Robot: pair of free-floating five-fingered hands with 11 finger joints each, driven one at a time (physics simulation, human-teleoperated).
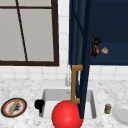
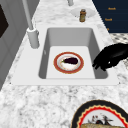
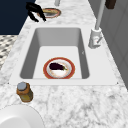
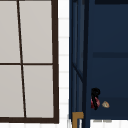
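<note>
A: Right hand status?
B: Up in open dark-blue wall cabinet, fingers curled round small red object. Left hand at white sink's left rim, fingers relaxed.

The countertop is showing as mottled grey-white marble with a smooth face. The sink is looking like matt, pale grey moulded material, and the faucet beside it is reading as dull light-grey metal. The plate in the basin is appearing as glazed ceramic with a red rim, carrying a dark, slightly glossy eggplant. The cabinet door is presenting a matt navy painted finish with a brown, wood-toned handle. The red ball is looking smooth and plastic-like. The left hand is looking matt black.
</note>
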